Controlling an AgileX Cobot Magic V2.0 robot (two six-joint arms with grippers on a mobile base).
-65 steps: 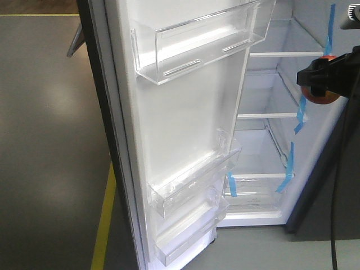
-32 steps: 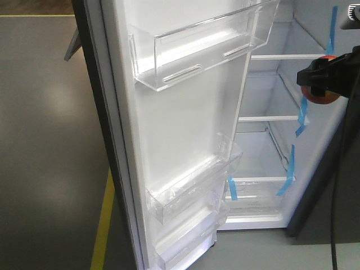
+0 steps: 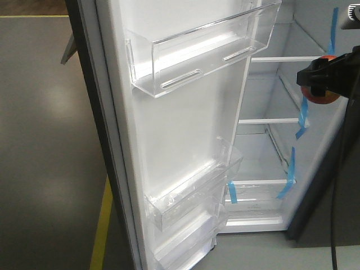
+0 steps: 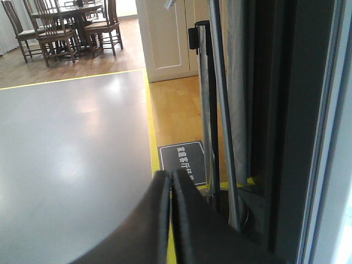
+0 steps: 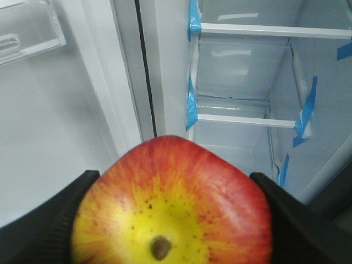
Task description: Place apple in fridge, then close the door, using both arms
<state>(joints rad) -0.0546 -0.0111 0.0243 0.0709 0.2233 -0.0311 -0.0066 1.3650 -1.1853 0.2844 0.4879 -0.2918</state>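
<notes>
Red-and-yellow glossy skin fills the right wrist view: the apple (image 5: 173, 192) is held in the right gripper (image 5: 175, 225), jaws spread to the fruit's full width, one black finger pressed on each side. It is carried in the air before the open fridge (image 3: 264, 146), level with the upper shelves (image 5: 247, 118), not yet inside. Shelf fronts are marked by blue tape (image 5: 192, 104). The left gripper (image 4: 168, 184) is seen with jaws pressed together and nothing held, just outside the dark outer face of the door (image 3: 185, 129), which stands wide open with its clear bins (image 3: 197, 56) showing. Risks are judged as follows: the apple could be knocked against a shelf front if brought in too low; the smooth skin could slip if the grip is eased before support is reached; the right arm or its cable could be caught if the door is pushed shut too early. Beyond, a grey polished floor (image 4: 71, 154) edged by a yellow line (image 4: 149, 126) is noted, then wood flooring, a dark floor sign (image 4: 181, 162), and farthest off wooden chairs (image 4: 55, 30) round a table.
</notes>
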